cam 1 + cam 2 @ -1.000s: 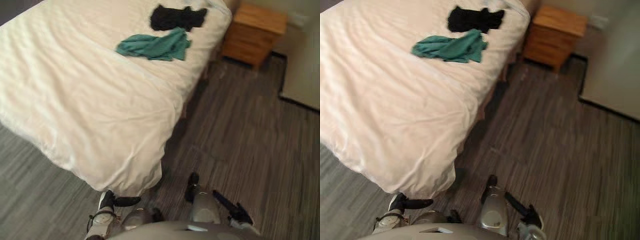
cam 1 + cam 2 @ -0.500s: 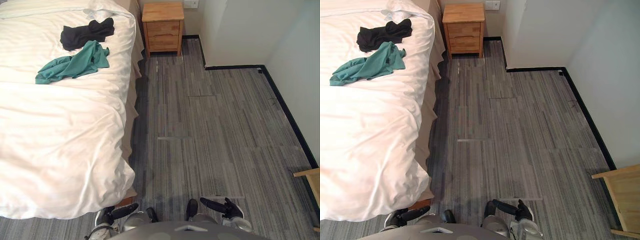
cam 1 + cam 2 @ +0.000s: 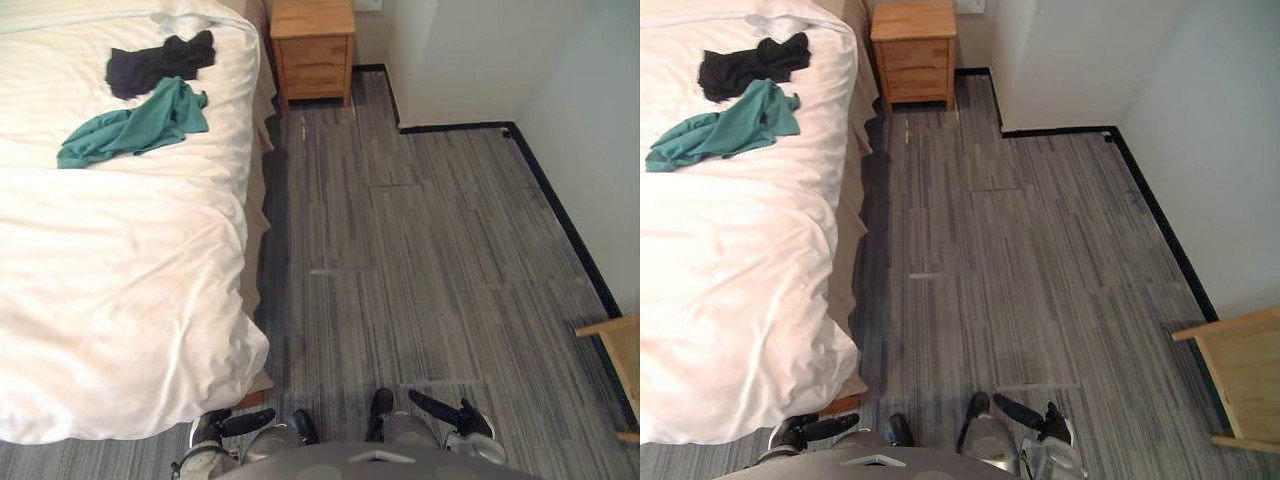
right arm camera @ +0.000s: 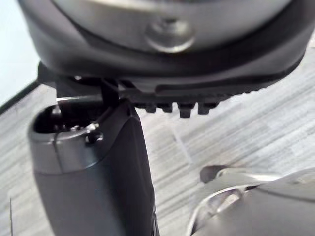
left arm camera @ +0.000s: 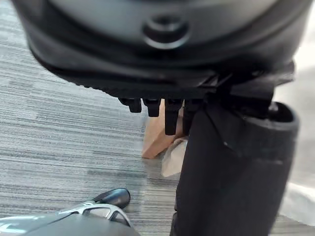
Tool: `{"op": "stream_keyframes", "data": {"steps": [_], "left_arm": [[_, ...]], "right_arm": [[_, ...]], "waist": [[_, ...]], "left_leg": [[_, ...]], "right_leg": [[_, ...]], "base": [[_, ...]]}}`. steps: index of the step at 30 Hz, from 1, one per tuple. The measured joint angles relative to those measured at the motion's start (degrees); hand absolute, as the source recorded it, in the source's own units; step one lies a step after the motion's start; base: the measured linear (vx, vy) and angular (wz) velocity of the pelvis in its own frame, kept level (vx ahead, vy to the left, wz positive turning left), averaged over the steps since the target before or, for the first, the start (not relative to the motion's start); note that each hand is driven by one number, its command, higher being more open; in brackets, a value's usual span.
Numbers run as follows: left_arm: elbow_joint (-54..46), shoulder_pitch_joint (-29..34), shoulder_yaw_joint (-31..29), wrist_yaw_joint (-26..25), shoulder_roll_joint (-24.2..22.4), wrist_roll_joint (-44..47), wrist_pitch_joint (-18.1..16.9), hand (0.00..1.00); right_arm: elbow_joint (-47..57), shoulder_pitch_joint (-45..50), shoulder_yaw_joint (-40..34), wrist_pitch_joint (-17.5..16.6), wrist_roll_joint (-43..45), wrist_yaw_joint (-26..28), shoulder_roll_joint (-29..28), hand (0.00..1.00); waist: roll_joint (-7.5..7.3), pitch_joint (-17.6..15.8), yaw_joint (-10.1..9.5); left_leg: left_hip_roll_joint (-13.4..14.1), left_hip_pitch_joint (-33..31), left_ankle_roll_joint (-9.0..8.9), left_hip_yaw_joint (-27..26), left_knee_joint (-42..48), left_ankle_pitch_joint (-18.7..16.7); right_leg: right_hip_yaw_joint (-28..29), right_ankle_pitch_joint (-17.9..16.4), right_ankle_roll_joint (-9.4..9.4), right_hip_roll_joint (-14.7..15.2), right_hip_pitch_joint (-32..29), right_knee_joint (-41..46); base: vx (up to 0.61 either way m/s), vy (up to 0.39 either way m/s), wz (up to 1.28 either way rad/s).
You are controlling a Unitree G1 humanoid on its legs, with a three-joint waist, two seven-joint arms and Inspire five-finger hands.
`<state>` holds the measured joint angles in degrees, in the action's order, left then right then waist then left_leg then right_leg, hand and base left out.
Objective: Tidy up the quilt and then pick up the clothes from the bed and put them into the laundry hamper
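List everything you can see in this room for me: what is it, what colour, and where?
quilt: one, white, spread over the bed on the robot's left
teal garment: one, crumpled on the quilt towards the bed's far end
black garment: one, on the quilt just beyond the teal one, touching it
bedside cabinet: one, light wood, beside the bed's far end
wooden furniture: one piece, light wood, partly in view on the right
floor: grey, striped
wall: white, black skirting
left hand: dark, open, low by the bed's corner
right hand: dark, open, low over the floor
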<state>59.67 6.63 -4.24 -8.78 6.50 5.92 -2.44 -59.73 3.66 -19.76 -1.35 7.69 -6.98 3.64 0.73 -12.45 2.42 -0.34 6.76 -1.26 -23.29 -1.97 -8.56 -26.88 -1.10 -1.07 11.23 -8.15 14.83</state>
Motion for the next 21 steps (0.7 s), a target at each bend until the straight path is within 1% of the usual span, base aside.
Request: {"op": "stream_keyframes", "data": {"steps": [1,2,3,4,5,6,7,8,9,10,11,12,13,14,15,16,17,18,19,20,21], "left_arm": [[-0.01,0.45,0.42,0.11,1.35,-0.24,0.26,1.00],[0.05,0.41,0.62,0.15,1.83,-1.77,0.46,1.00],[0.00,0.51,0.38,0.13,1.71,-2.07,0.53,1.00],[0.03,0.79,-0.17,0.01,1.35,-2.02,0.80,1.00],[0.24,2.17,-3.25,-0.43,-0.14,-1.47,1.44,1.00],[-1.01,3.21,-7.11,-0.61,-0.97,0.43,1.87,1.00],[-1.79,3.20,-10.75,-0.09,-3.01,3.05,1.46,1.00],[-5.19,2.95,-11.84,-0.58,-4.91,3.48,-0.40,1.00],[-6.19,3.11,-11.76,-0.75,-4.87,3.10,-0.77,1.00],[-6.13,2.81,-11.45,-0.98,-4.27,2.86,-0.98,1.00],[-6.06,2.63,-11.46,-1.22,-4.33,3.14,-0.91,1.00],[-6.22,2.61,-11.67,-1.33,-4.60,3.58,-1.01,1.00],[-6.31,2.52,-11.20,-0.91,-4.15,4.00,-1.30,1.00],[-6.31,2.10,-11.17,-0.66,-3.63,4.50,-1.29,1.00],[-6.27,1.85,-11.04,-0.64,-3.30,4.68,-1.28,1.00],[-6.16,1.39,-10.72,-0.59,-3.23,4.71,-1.21,1.00],[-6.00,0.98,-10.50,-0.57,-2.61,4.68,-1.13,1.00],[-5.90,0.34,-9.91,-0.74,-2.09,4.64,-1.12,1.00],[-5.78,-0.31,-9.76,-0.96,-1.93,4.69,-1.12,1.00],[-5.66,-0.57,-11.01,-1.07,-1.80,5.15,-1.19,1.00],[-5.41,-0.44,-12.98,-0.91,-1.87,5.42,-1.78,1.00]], "right_arm": [[-0.05,0.44,-0.36,0.10,0.07,-0.67,-1.50,1.00],[-0.25,1.27,-1.09,0.42,1.08,-0.91,-1.99,1.00],[-0.18,1.52,-0.76,0.50,1.97,-0.84,-1.82,1.00],[-0.23,1.67,-0.66,0.59,2.07,-0.80,-1.57,1.00],[-0.18,1.66,-0.91,0.84,2.08,-0.79,-1.00,1.00],[0.16,2.71,-0.79,0.76,2.05,-0.87,-1.36,1.00],[-0.12,3.67,-1.24,0.88,2.22,-0.83,-0.60,1.00],[-0.25,4.21,-1.00,1.10,2.16,-1.08,0.40,1.00],[-0.26,4.41,-0.95,1.10,2.06,-1.42,0.37,1.00],[-0.26,4.11,-0.27,0.96,2.04,-1.68,0.29,1.00],[-0.79,3.11,0.02,0.93,1.67,-1.86,0.36,1.00],[-1.39,1.94,0.20,0.89,1.81,-1.83,0.51,1.00],[-1.79,0.43,0.12,0.98,1.81,-1.96,0.28,1.00],[-2.26,-0.73,0.08,0.99,1.77,-2.06,-0.07,1.00],[-2.34,-1.03,0.05,0.99,1.73,-2.12,-0.40,1.00],[-2.33,-1.12,0.06,1.00,1.69,-2.14,-0.83,1.00],[-2.32,-1.12,0.33,1.00,1.66,-2.27,-1.19,1.00],[-2.31,-1.55,0.78,0.99,1.67,-2.38,-1.63,1.00],[-2.71,-2.43,1.96,1.01,1.51,-2.17,-2.15,1.00],[-2.25,-2.63,2.61,0.96,1.32,-2.04,-3.82,1.00],[-2.15,-2.47,2.63,0.81,0.23,-1.78,-4.13,1.00]], "waist": [[-2.07,-0.27,0.27],[-2.94,-0.72,0.72],[-2.77,-0.32,0.88],[-1.48,-0.17,0.81],[-0.72,0.33,0.65],[-0.75,0.31,0.32],[1.52,-0.61,-0.48],[3.14,-0.73,-2.31],[3.00,-0.77,-2.94],[2.36,-1.09,-3.66],[1.42,-0.63,-3.65],[0.96,-0.63,-3.86],[0.37,-0.71,-3.87],[-0.57,-1.17,-3.89],[-1.13,-1.49,-3.88],[-1.91,-1.85,-4.02],[-2.93,-1.47,-4.71],[-3.18,-1.39,-5.16],[-3.64,-1.97,-5.13],[-4.30,-2.44,-5.99],[-4.97,-2.64,-7.00]], "left_leg": [[-1.68,1.27,-0.20,0.59,-0.81,0.07],[-2.10,1.48,-0.45,2.50,1.12,-0.01],[-0.84,-0.28,-0.78,2.15,4.87,-2.62],[0.77,-1.79,-1.33,1.06,7.89,-4.46],[5.15,-3.77,-6.27,-1.40,16.86,-9.33],[8.41,-7.29,-8.96,-0.58,30.24,-11.45],[12.69,-11.40,-7.14,1.58,43.54,-11.38],[17.02,-15.42,-2.72,4.14,55.61,-6.60],[18.00,-16.84,-1.68,5.14,59.74,-3.13],[17.49,-18.85,-2.44,6.05,62.76,-3.48],[16.30,-20.15,-2.44,6.35,60.25,-5.91],[14.57,-20.99,-2.30,6.28,55.22,-7.61],[12.43,-22.61,-1.87,6.41,46.79,-8.57],[10.13,-23.67,-1.53,6.48,36.82,-7.08],[8.99,-23.81,-1.73,6.62,30.60,-4.84],[7.40,-23.84,-1.38,6.62,20.98,3.88],[5.18,-22.22,1.21,5.43,17.02,8.87],[4.62,-22.41,1.34,4.95,17.58,7.84],[5.76,-24.53,2.95,4.61,23.31,5.44],[8.04,-26.78,3.67,3.86,32.11,4.90],[8.35,-28.16,2.51,3.22,37.58,2.95]], "right_leg": [[-0.67,-1.25,0.65,1.12,-0.05,0.06],[-0.46,-4.15,0.05,1.62,-0.39,2.22],[-0.94,-5.87,0.34,1.15,-0.49,2.63],[-1.29,-6.49,1.36,0.38,-0.33,2.74],[-1.46,-7.84,3.40,-1.58,0.98,5.30],[-1.59,-9.67,3.36,-2.55,3.46,3.47],[-1.66,-9.07,0.98,-4.96,6.14,1.84],[-0.88,-9.05,1.05,-7.75,9.71,-0.95],[-0.02,-9.05,1.07,-8.27,11.30,-2.07],[1.85,-8.99,1.03,-8.45,13.64,-4.17],[3.92,-8.78,1.27,-7.90,13.87,-4.81],[5.38,-8.78,1.26,-7.12,13.99,-5.28],[6.82,-8.62,0.87,-6.07,14.08,-6.56],[6.99,-8.88,-0.08,-4.10,14.79,-7.47],[6.99,-9.07,-1.14,-3.11,15.52,-8.13],[7.24,-9.70,-2.71,-1.45,17.30,-9.40],[7.98,-9.75,-3.50,0.26,18.65,-11.28],[8.13,-9.89,-3.15,0.77,18.75,-12.07],[8.19,-5.99,-3.42,-0.62,19.80,-13.84],[7.77,-1.35,-5.02,-0.65,22.84,-16.36],[8.85,-0.51,-5.28,-0.44,24.37,-15.58]], "base": [[-0.02,0.016,-0.07],[0.05,-0.037,-0.30],[0.10,-0.070,-0.43],[0.15,-0.068,-0.58],[0.19,-0.074,-0.44],[0.27,-0.104,-0.41],[0.26,-0.079,-0.32],[0.25,-0.061,-0.32],[0.28,-0.018,-0.47],[0.31,0.011,-0.53],[0.33,0.034,-0.70],[0.35,0.076,-0.77],[0.44,0.157,-0.79],[0.44,0.179,-0.58],[0.47,0.220,-0.35],[0.50,0.211,-0.19],[0.42,0.173,-0.14],[0.56,0.126,-0.10],[0.50,0.095,-0.09],[0.59,0.131,-0.16],[0.42,0.144,-0.13]]}}
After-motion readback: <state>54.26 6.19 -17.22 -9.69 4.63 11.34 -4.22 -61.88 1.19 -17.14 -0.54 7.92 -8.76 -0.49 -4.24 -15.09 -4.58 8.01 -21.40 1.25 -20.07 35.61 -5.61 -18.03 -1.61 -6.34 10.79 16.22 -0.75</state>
